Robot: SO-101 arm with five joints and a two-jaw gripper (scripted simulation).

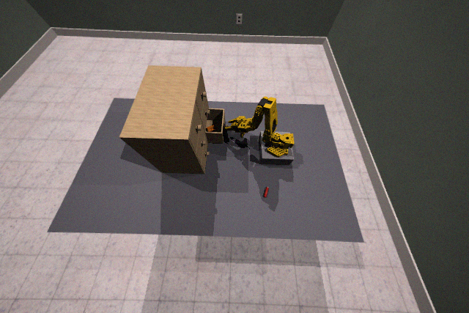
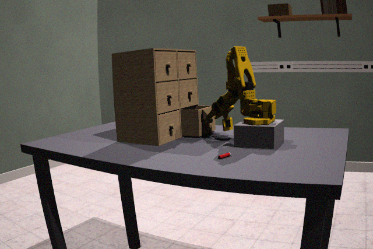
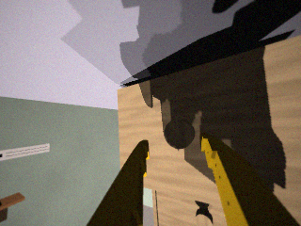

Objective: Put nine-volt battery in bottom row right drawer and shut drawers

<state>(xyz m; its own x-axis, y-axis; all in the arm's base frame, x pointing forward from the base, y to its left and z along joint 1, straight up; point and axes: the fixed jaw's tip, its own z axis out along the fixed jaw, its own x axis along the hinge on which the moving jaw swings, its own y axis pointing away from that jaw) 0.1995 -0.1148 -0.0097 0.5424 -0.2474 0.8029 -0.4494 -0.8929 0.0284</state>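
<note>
The chest has its bottom right drawer pulled part way out. An orange thing, seemingly the nine-volt battery, lies inside that drawer near the chest face; the other views hide it. The other drawers look shut. My gripper is partly open and empty, low in front of the drawer's front. In the wrist view the drawer's round knob shows in shadow, just beyond the gap between the fingertips. Whether the fingers touch the front is unclear.
A red cylinder lies on the table, on the near side of the arm's grey base block. Another drawer's handle shows low in the wrist view.
</note>
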